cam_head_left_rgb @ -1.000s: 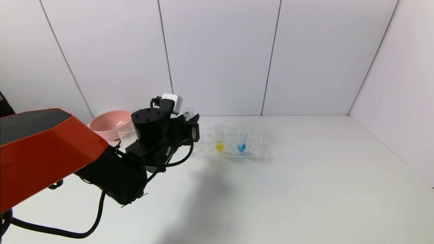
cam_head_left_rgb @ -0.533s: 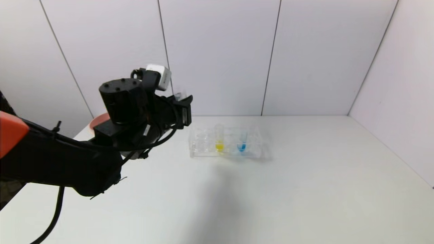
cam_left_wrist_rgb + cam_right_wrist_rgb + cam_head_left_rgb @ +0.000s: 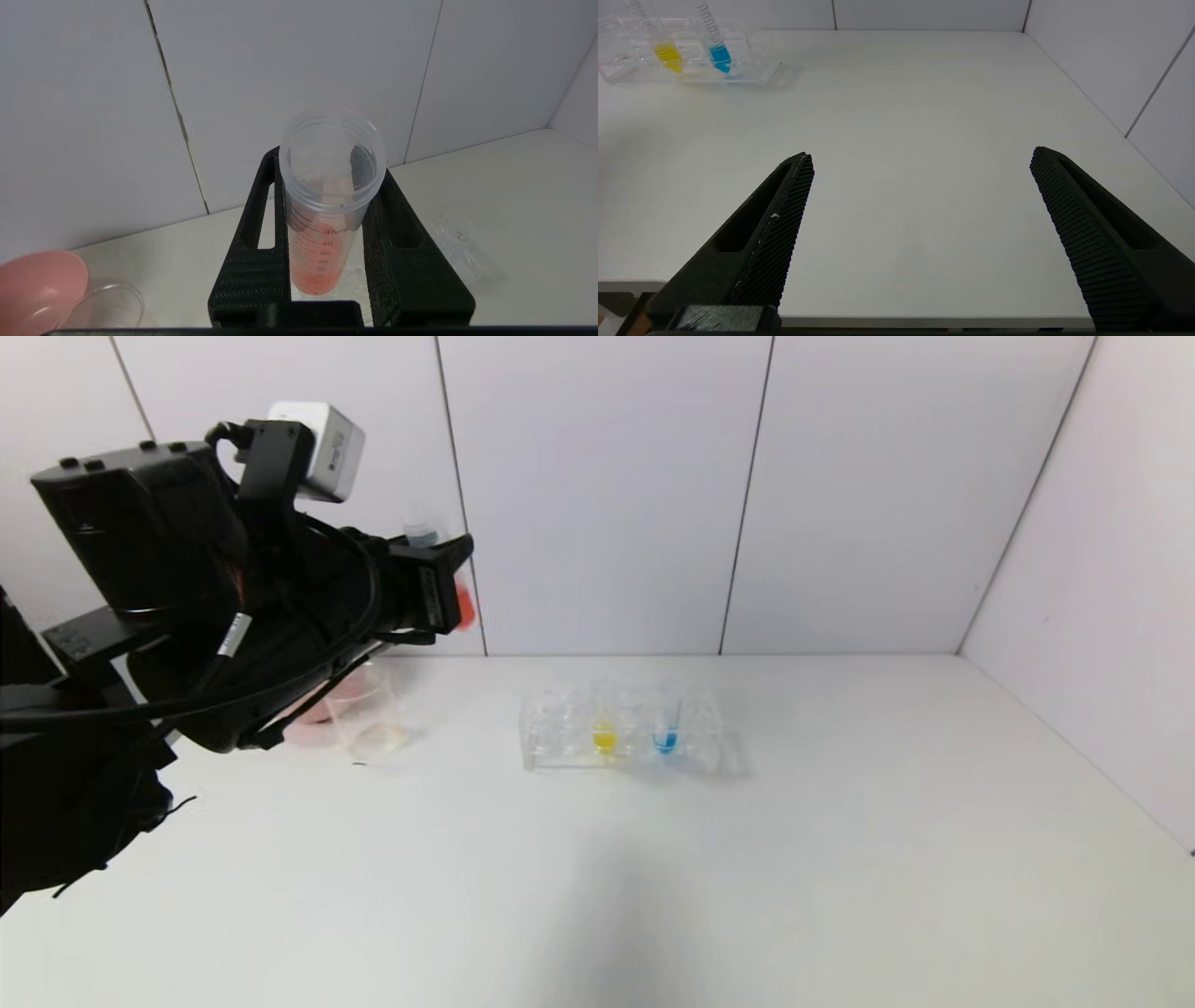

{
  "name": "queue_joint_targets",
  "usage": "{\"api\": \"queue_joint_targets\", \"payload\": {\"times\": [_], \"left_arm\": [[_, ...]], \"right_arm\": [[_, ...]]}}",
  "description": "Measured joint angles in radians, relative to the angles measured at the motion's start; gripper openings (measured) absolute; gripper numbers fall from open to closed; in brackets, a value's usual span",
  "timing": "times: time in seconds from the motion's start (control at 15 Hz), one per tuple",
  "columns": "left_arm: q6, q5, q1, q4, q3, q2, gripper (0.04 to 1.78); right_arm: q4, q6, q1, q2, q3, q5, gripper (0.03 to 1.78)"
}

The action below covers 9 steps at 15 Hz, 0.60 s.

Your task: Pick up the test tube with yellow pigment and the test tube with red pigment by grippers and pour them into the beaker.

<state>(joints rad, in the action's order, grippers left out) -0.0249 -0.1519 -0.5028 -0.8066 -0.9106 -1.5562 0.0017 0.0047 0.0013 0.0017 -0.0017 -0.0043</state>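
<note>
My left gripper (image 3: 439, 588) hangs high over the table's left side, shut on the test tube with red pigment (image 3: 464, 607). In the left wrist view that tube (image 3: 327, 200) stands upright between the black fingers (image 3: 252, 261), with red-orange liquid at its bottom, and the left gripper (image 3: 329, 168) clamps it from both sides. The clear beaker (image 3: 369, 714) stands on the table below and slightly left of the gripper. The test tube with yellow pigment (image 3: 604, 723) stands in the clear rack (image 3: 709, 747). My right gripper (image 3: 920, 158) is open and empty over the table's near edge.
A blue-liquid tube (image 3: 666, 728) stands in the rack beside the yellow one. A pink bowl (image 3: 37, 289) sits next to the beaker (image 3: 112, 305), mostly hidden by my left arm in the head view. White walls close off the table (image 3: 840, 859) at the back and right.
My left arm has risen and swung to the left, carrying the red tube from beside the rack to high above the beaker. The beaker has come into sight below the arm.
</note>
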Motion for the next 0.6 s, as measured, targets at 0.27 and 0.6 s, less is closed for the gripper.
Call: {"api": "queue_joint_targets", "payload": {"times": [0.27, 0.6], "left_arm": [[-0.001, 0.001, 0.085, 0.002, 0.001, 0.034, 0.45], [-0.003, 0.01, 0.216, 0.047, 0.006, 0.045, 0.45]], "right_arm": [[0.0, 0.0, 0.0, 0.0, 0.0, 0.0, 1.7], [0.0, 0.0, 0.0, 0.0, 0.0, 0.0, 1.7]]}}
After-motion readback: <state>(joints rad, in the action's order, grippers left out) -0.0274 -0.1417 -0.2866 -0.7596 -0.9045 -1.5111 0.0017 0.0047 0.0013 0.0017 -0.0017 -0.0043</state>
